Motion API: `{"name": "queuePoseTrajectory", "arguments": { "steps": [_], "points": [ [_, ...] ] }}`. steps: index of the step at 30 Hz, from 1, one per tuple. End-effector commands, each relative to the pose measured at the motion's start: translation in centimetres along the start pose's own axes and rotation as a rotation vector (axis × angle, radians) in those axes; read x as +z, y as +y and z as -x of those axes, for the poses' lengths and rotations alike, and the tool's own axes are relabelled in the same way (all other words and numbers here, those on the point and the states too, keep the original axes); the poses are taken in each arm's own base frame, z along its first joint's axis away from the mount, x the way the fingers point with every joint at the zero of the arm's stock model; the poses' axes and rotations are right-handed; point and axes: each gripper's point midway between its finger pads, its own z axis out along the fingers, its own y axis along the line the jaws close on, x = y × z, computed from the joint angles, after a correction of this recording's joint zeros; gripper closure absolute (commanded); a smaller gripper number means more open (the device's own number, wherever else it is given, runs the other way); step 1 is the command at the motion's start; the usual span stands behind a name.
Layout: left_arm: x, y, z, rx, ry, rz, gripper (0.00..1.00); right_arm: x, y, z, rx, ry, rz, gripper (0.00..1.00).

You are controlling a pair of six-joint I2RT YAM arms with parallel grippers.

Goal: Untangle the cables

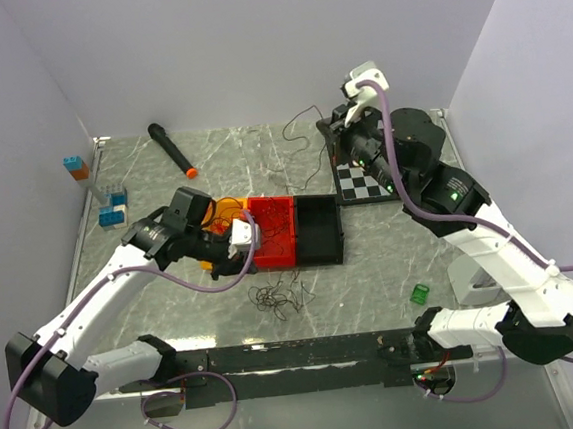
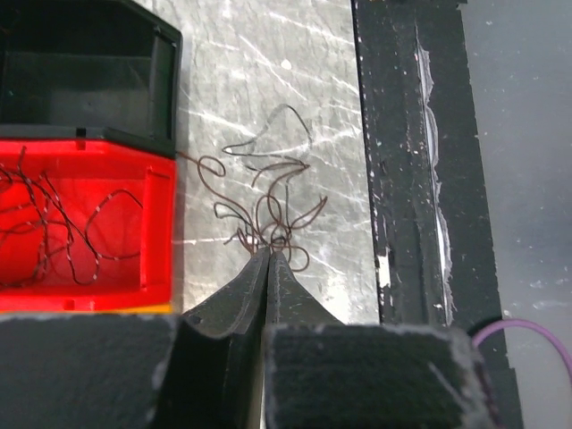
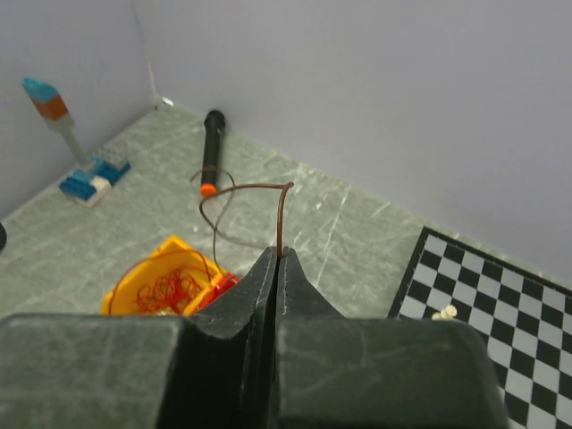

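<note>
The right gripper (image 3: 278, 253) is seen with its jaws pressed together on a brown cable (image 3: 282, 214), which rises from between the tips, bends sharply and loops away to their left. Lower left of those tips, red cables (image 3: 174, 288) are heaped in a yellow tray (image 3: 134, 277). The left gripper (image 2: 270, 257) is closed too. A tangle of dark cables (image 2: 273, 192) is spread just beyond its tips, but whether a strand is pinched cannot be told. More dark strands (image 2: 54, 223) lie in the red bin (image 2: 156, 232) to their left.
</note>
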Motion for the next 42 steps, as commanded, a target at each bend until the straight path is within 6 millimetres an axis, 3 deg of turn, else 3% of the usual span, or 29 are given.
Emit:
{"name": "queuePoseTrajectory", "arguments": {
  "steps": [1,12,27,42],
  "points": [
    [-1.2,-0.5,1.0,-0.006,-0.004,0.027,0.95,0.1,-0.4,2.2,0.062,-0.091,0.009,1.0],
    [-1.2,-0.7,0.1,-0.004,0.007,0.049,0.97,2.1,-2.1,-1.2,0.077,-0.009,-0.02,1.0],
    [-1.6,-0.6,0.6,0.005,0.005,0.066,0.97,3.4,-3.9,-4.5,0.121,0.057,-0.061,1.0],
    [-1.4,-0.5,0.4,0.001,0.008,0.065,0.97,2.8,-5.4,-5.4,0.085,0.076,-0.119,1.0]
  ]
}}
